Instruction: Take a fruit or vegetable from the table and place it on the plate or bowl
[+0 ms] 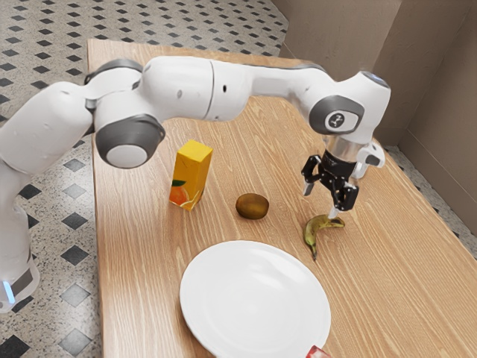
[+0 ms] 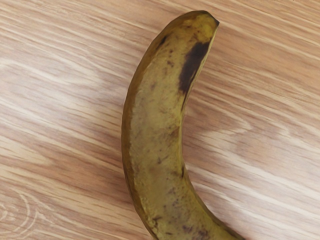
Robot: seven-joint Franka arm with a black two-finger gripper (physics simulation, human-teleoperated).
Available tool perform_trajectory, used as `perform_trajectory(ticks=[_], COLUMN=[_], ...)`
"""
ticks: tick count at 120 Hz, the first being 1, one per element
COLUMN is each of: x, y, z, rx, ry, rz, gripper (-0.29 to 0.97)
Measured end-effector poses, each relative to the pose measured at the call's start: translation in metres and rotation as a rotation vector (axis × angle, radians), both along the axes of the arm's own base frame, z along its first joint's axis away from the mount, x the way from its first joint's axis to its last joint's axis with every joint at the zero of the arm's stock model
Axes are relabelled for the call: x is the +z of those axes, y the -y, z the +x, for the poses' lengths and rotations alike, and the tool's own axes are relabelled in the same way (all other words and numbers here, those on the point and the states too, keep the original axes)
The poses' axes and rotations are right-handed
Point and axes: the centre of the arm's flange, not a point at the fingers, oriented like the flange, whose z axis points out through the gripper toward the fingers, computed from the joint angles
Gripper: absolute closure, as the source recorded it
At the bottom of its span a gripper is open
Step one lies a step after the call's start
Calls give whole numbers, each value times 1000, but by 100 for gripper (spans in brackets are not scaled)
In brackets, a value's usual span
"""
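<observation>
Banana (image 1: 320, 226): one, curved, tapering to a narrow tip, skin dull yellow-green, freckled brown, with a long black blotch near one end (image 2: 155, 145); lies flat on the surface (image 1: 402, 276), just beside the plate's rim, toward the exterior view's right of it. Hand (image 1: 321, 201): one, black, two fingers set apart with nothing between them, poised directly over the banana's thicker end; contact cannot be told. Plate (image 1: 223, 313): one, round, white, smooth, shallow, bare. Kiwi (image 1: 253, 206): one, oval, brown, matte, near the banana and apart from it. Juice carton (image 1: 191, 175): one, upright, rectangular, yellow-orange with an orange-fruit print, beyond the kiwi. Red object (image 1: 317, 352): one, cut off by the frame at the plate's edge. Surface: light wood, streaked grain. Floor (image 1: 52, 45): speckled tile with dark diamonds.
</observation>
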Motion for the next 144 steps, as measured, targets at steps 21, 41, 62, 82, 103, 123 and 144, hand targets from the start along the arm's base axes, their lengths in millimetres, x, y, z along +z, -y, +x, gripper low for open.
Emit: perform_trajectory(ticks=[21, 41, 62, 82, 103, 123, 144], x=[-14, -29, -38, -46, -55, -59, -62], y=[3, 0, -3, 3, 5, 3, -2], z=[2, 3, 4, 5, 7, 10, 13], rx=[21, 45, 63, 64, 68, 77, 90], ry=[-6, -16, -21, -24, -30, -20, -10], rz=[-2, -1, 0, -7, -11, -8, -13], gripper=[0, 0, 0, 0, 0, 0, 0])
